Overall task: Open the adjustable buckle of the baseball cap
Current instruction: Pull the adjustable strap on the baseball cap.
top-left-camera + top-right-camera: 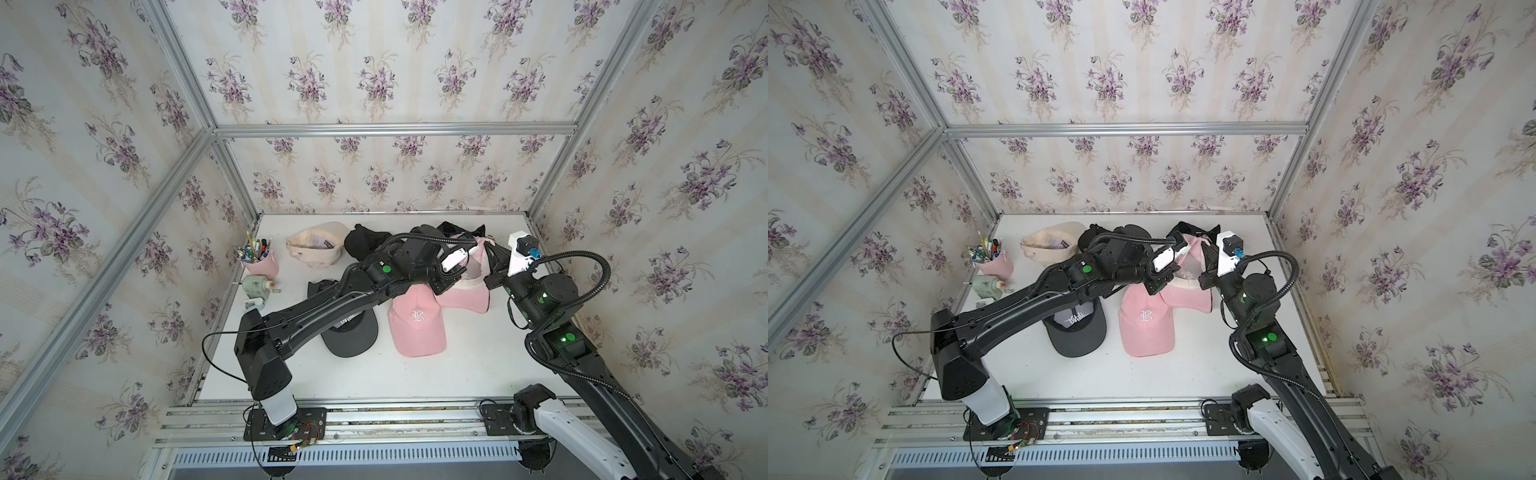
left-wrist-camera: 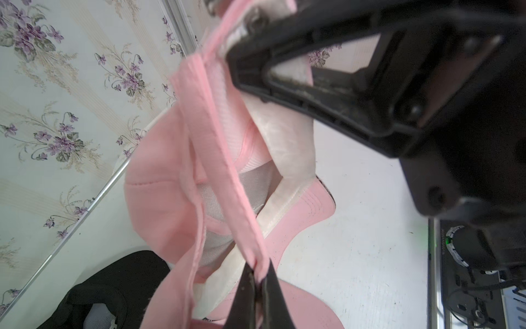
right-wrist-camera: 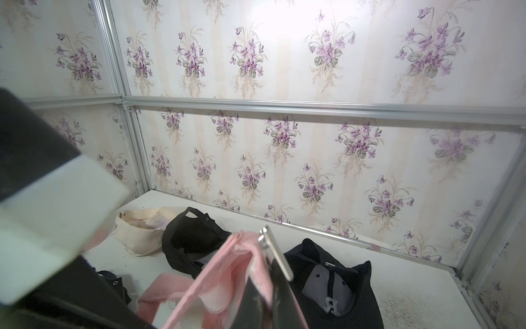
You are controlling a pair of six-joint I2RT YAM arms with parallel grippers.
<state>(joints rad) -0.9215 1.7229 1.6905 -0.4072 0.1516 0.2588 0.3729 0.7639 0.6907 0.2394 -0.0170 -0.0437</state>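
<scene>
Cloth strap is clamped by left hand and, beside its flat metal buckle, right hand.

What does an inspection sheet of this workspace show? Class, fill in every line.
Surface: white table, some dark specks.
Job's things: pink cap held up between both hands; metal buckle on its strap.
Clutter: pink R cap, dark cap, cream cap, black caps, pen cup, pale green item.
Hands: left hand shut on strap; right hand shut on strap beside buckle.
Cables: corrugated hoses along arms; thin wire looping by left base.
Surroundings: floral wallpaper, aluminium frame.
</scene>
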